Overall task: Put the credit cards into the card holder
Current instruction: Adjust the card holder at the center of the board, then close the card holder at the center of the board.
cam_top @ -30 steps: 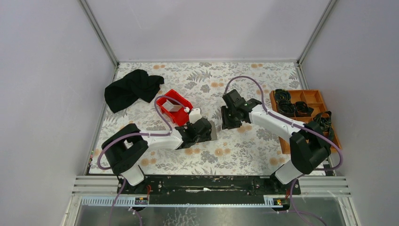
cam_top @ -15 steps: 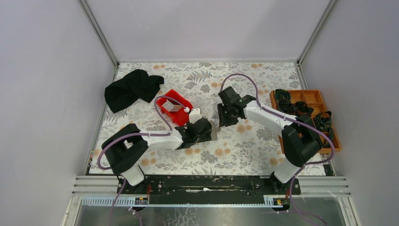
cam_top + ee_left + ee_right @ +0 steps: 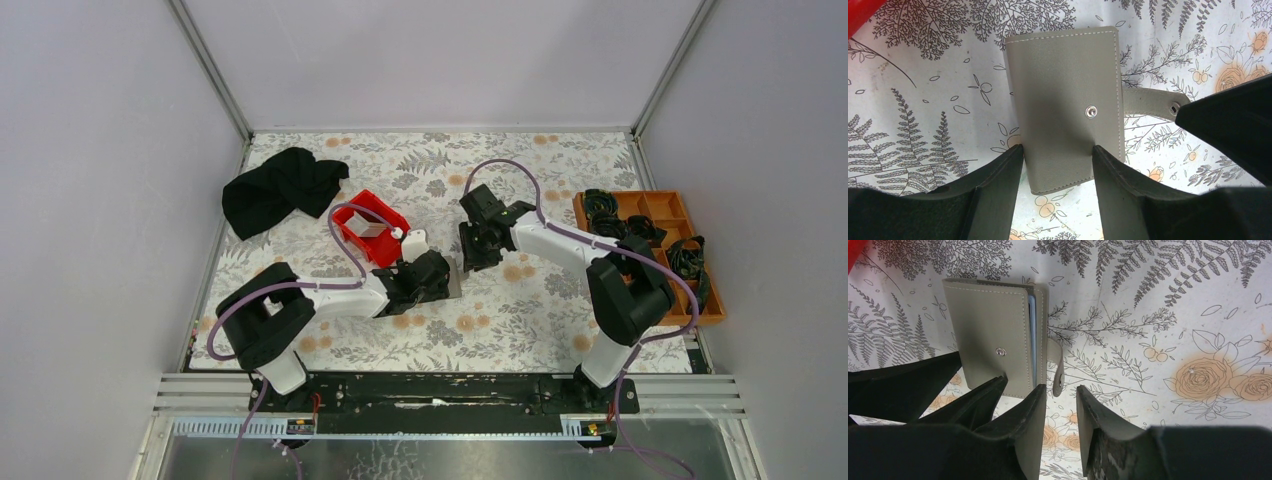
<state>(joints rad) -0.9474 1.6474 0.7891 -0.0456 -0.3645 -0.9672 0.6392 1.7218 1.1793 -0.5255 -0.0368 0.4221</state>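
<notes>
Now the right end effector [image 3: 1058, 410] has edged slightly left, closer to the card holder [image 3: 1068, 110] than a second ago, fingers parted over its snap strap [image 3: 1058, 365], seemingly gripping nothing. Unmoved, the left end effector [image 3: 1058, 165] has one finger at the closed holder's left edge and the other over its cover, perhaps steadying it. A light blue card edge [image 3: 1032, 340] shows inside.

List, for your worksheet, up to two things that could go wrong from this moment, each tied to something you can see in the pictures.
1. The snap strap sticks out unfastened from the card holder. The right gripper, close beside it, may snag the strap and drag the holder.
2. The left gripper has only one finger at the holder's edge, the other over its cover. A sideways push from the other arm could pivot the holder out from under its fingers.
</notes>
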